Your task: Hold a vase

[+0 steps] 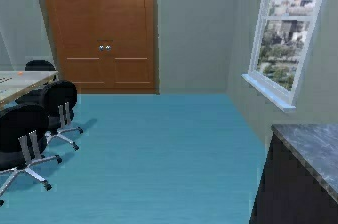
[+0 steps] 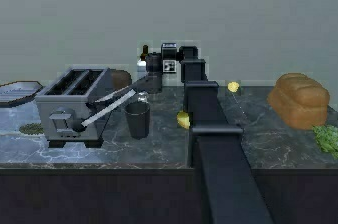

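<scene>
In the arm side view the arm (image 2: 212,140) reaches out over the dark stone worktop (image 2: 277,145) toward its far edge. The gripper (image 2: 147,62) sits at the arm's end, and the small dark thing right by it is its wrist. A dark cup-shaped thing (image 2: 137,118) stands nearer the front edge, just beside the toaster (image 2: 75,100). It could be the vase. One cannot tell whether the gripper holds anything.

What could go wrong? The things are packed close together. If the arm swings sideways, it may bump the cup-shaped thing and tip it over. The jar looks smooth, so it may slip if it is caught only near its top. A small yellow thing (image 2: 184,119) lies right by the arm and could get shoved along.

A brown loaf (image 2: 299,98) and green leaves (image 2: 329,138) lie toward the worktop's right end. A dark dish (image 2: 12,94) sits at its left end.

In the forward view the room has a blue floor (image 1: 167,150), a brown double door (image 1: 102,45) and a window (image 1: 282,45). Three black chairs (image 1: 17,140) stand beside a pale worktop (image 1: 7,88).
</scene>
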